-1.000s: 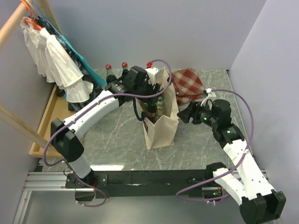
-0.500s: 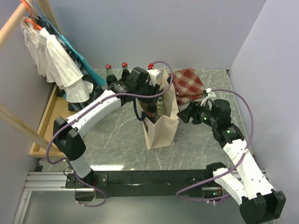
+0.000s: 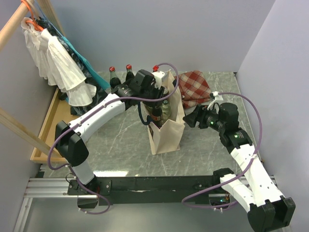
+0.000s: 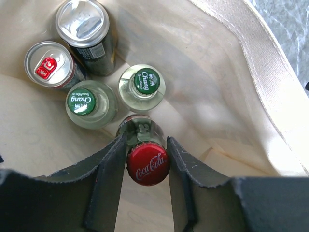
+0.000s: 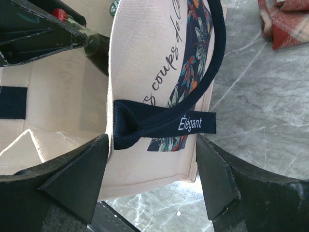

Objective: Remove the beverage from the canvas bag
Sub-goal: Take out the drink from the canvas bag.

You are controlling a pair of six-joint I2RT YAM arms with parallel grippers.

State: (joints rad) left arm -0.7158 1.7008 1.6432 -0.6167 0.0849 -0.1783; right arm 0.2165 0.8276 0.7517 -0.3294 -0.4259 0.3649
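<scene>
Inside the cream canvas bag [image 3: 166,137], left gripper [image 4: 145,145] had tightened since 1 second ago, clamping the Coca-Cola bottle [image 4: 147,165] by its round red cap. Right gripper [image 5: 152,142] stayed spread around the bag's navy handle [image 5: 164,123].

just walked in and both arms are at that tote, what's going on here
The robot is taking a drink out of the canvas bag. The left gripper is down inside it, shut on the red-capped cola bottle, which has not been lifted out yet. Two green-capped bottles and two cans stand beside it. The right gripper sits open at the bag's printed side, straddling the navy handle without gripping it.
</scene>
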